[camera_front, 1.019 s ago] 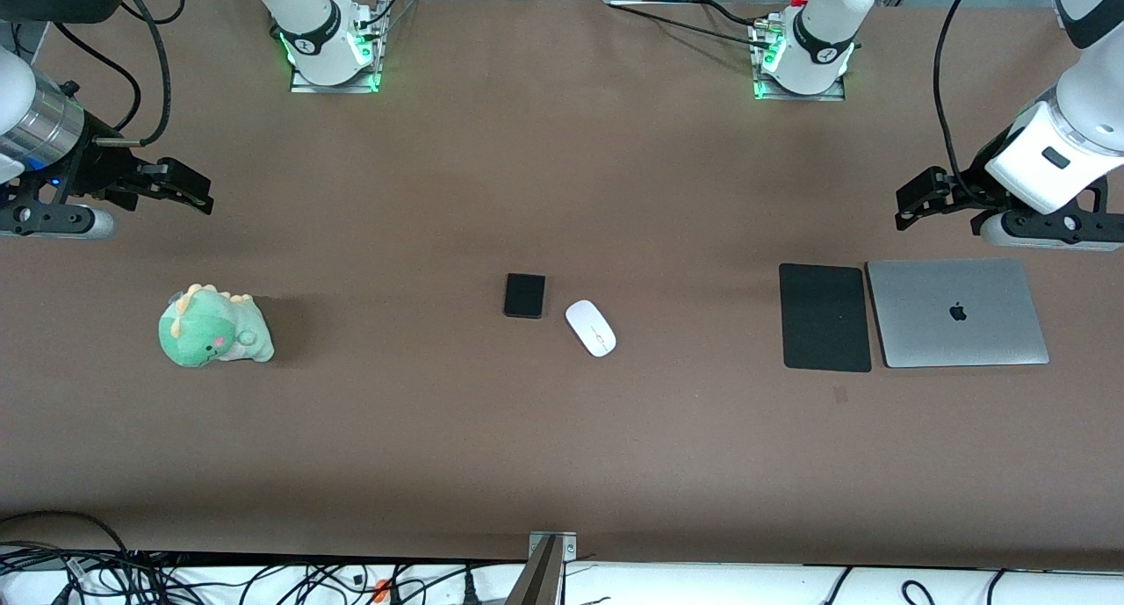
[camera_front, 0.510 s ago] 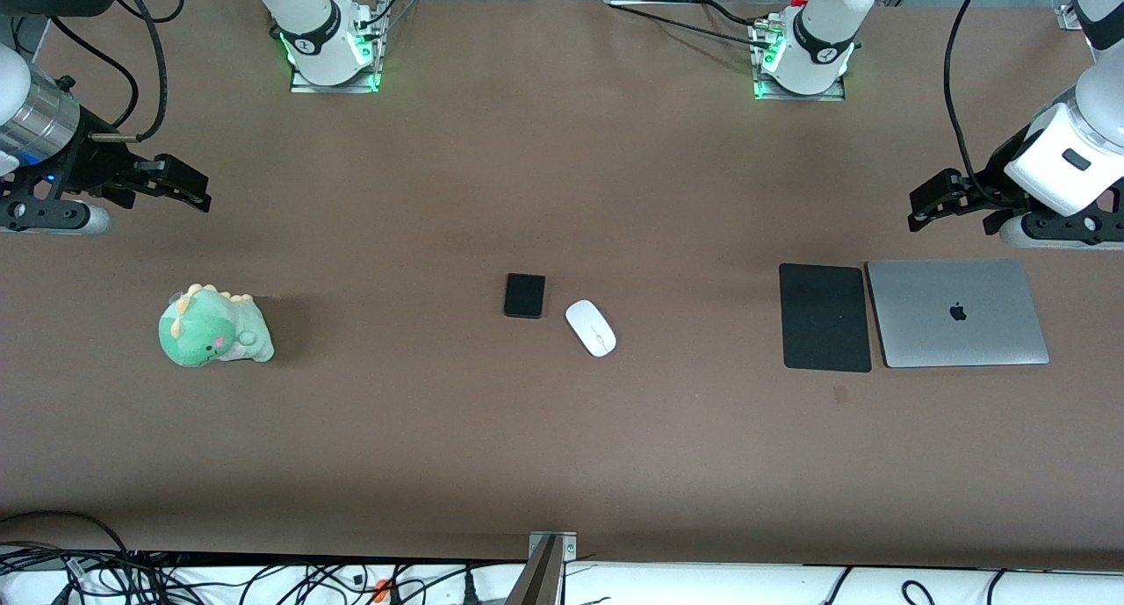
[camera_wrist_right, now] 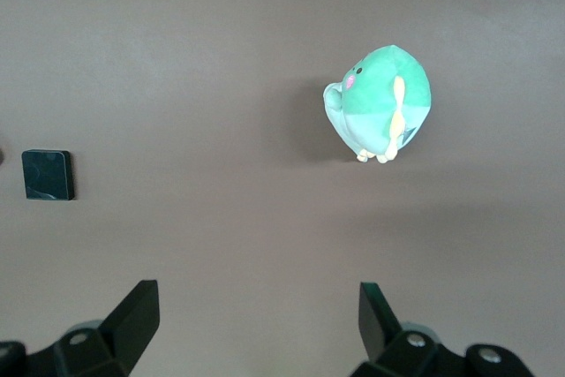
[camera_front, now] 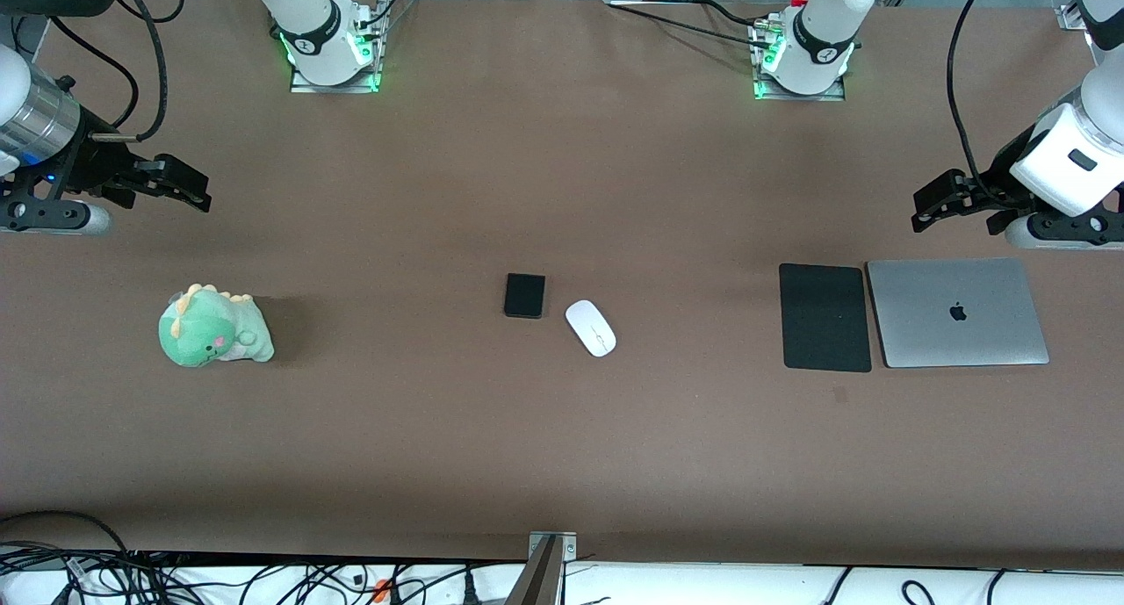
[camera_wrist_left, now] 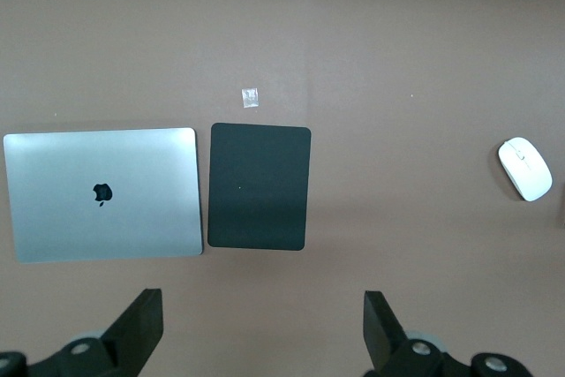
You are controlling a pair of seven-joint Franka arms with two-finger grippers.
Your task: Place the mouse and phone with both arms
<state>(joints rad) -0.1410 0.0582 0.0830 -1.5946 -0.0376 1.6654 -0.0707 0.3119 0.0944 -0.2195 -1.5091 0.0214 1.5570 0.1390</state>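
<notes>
On a brown tabletop (camera_front: pixel 562 464), the right hand (camera_front: pixel 184 188) hovers with fingers spread and empty, over bare surface just above a green plush dinosaur (camera_front: pixel 213 327). Mid-table, well apart from both hands, the black phone (camera_front: pixel 524 295) lies beside the white mouse (camera_front: pixel 590 327). The left hand (camera_front: pixel 938 199), also spread and empty, hovers near a black mouse pad (camera_front: pixel 824 317) and closed silver laptop (camera_front: pixel 956 312)

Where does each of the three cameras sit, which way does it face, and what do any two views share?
Front view: high across the table, facing both bases; shows left gripper and right gripper, open, at the table's ends.
Left wrist view: looks down on laptop, mouse pad, mouse; its own open fingers show.
Right wrist view: looks down on plush dinosaur, phone; its own fingers show.
Shared: the wrist views share nothing but the table; everything they show appears in the front view.
</notes>
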